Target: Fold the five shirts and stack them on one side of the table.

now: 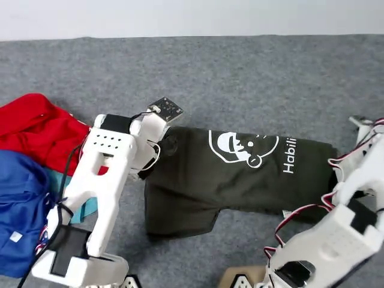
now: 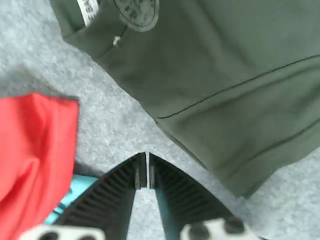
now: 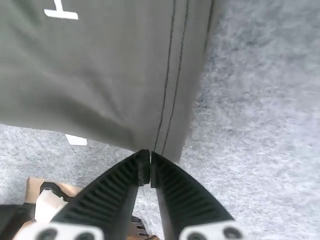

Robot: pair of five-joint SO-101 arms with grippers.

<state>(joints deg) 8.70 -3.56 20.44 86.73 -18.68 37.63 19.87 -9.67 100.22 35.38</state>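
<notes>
The dark green shirt (image 1: 240, 180) lies flat in the middle of the grey table (image 1: 240, 78). Its long axis runs left to right, with the collar end at the left and the hem at the right, so one arm stands at each end. The left gripper (image 2: 143, 172) has its jaws together with nothing between them. It sits over bare table just beside the shirt's left end, and the cloth stretches away from it to the right. The right gripper (image 3: 145, 167) is also closed, its tips right at the near corner of the hem; no cloth can be seen caught in them. The left arm is nearer the collar and sleeves and the right arm nearer the hem, so a lengthwise fold would probably need each to grip its own end. A red shirt (image 1: 36, 129) and a blue shirt (image 1: 21, 204) lie heaped at the far left, just beside the left arm.
</notes>
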